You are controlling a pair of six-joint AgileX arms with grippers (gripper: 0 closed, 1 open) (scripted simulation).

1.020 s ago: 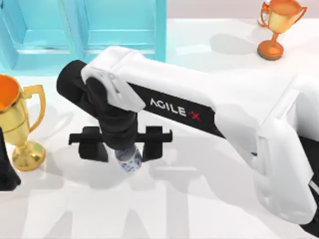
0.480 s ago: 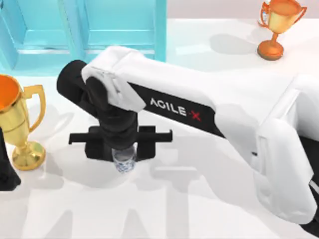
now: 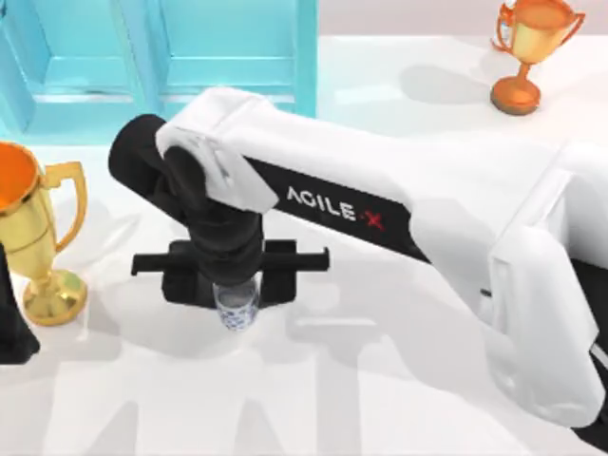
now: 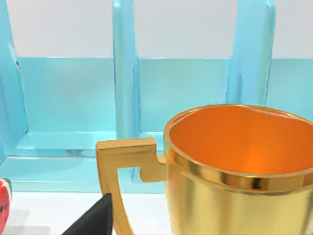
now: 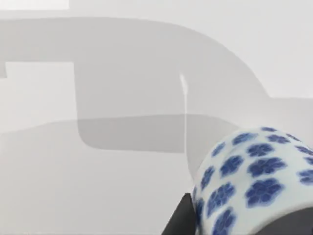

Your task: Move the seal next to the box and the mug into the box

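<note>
Top view: at the left edge we see a golden trophy point(image 3: 33, 233) standing on the white surface point(image 3: 380, 380), with our left arm's dark gripper point(image 3: 11, 323) just beside its foot; whether those jaws are wide or narrow we cannot tell. Behind, the blue box point(image 3: 157, 57) lies open along the far side. Right of the trophy, our right gripper point(image 3: 236, 290) points down, its jaws narrow and holding the mug point(image 3: 236, 306), which sits between the two black fingers, its upper part hidden under the wrist. A second trophy point(image 3: 532, 47) stands far right. The left wrist view adds the near trophy's orange bowl before the box, and a red sliver of watermelon point(image 4: 3, 205), cut off. The right wrist view gives the mug's blue flowers, partly cropped.
</note>
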